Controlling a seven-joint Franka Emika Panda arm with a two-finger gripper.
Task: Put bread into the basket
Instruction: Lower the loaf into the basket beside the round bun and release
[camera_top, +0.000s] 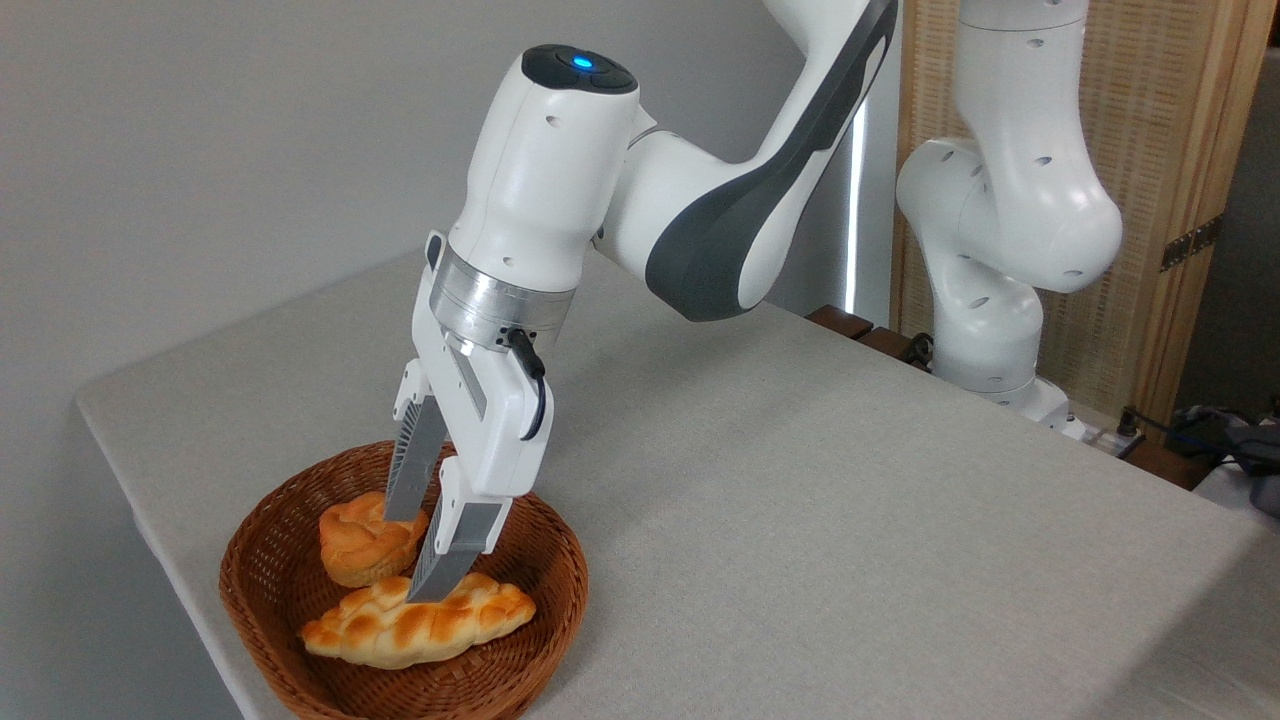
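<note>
The bread is seen lying on the floor of the basket, toward the near side, with its length running left to right. A small round bun is seen behind it in the same basket, against the far-left wall. The gripper is held low over the basket with its fingers spread apart and nothing clamped between them; the near fingertip appears to rest on or just above the loaf's top, and the far one is close beside the bun.

The placing is judged done, so the risk lies in the withdrawal. If the arm is pulled away sideways rather than straight up, the loaf could be dragged or the bun knocked. A tip catching the wicker rim could shift the basket, which sits near the tabletop edge.
</note>
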